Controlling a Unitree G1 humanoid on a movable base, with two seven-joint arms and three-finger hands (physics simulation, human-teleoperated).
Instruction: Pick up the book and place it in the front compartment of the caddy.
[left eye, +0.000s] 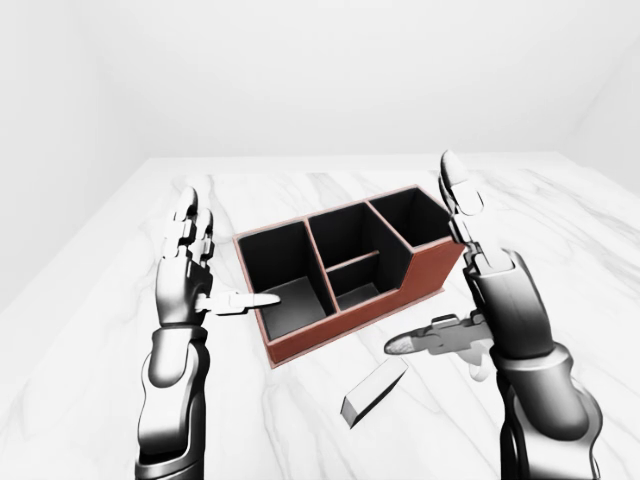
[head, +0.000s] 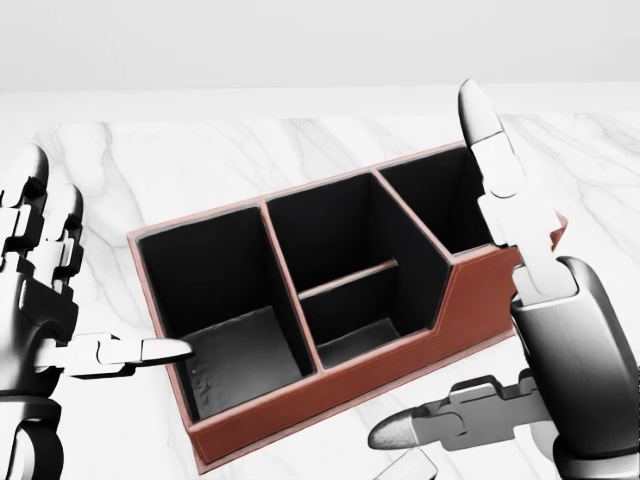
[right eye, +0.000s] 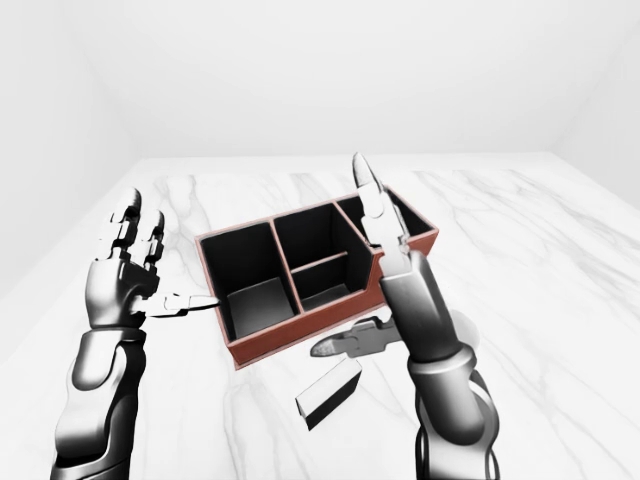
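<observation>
pale book (left eye: 373, 391) lies flat just below the empty red-brown caddy (left eye: 345, 268).

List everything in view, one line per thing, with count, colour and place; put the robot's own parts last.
caddy: one, reddish-brown outside, black inside, on the table at the middle of the left-eye view; four open compartments, nothing seen in them.
book: one, pale grey with a dark end, flat on the table below the caddy in the left-eye view.
table: one, white marble with grey veins, filling the lower part of each view.
walls: plain white, across the top.
left hand: one, grey and black, open, raised at the caddy's left end, holding nothing.
right hand: one, grey and black, open, fingers upright right of the caddy, thumb above the book.
</observation>
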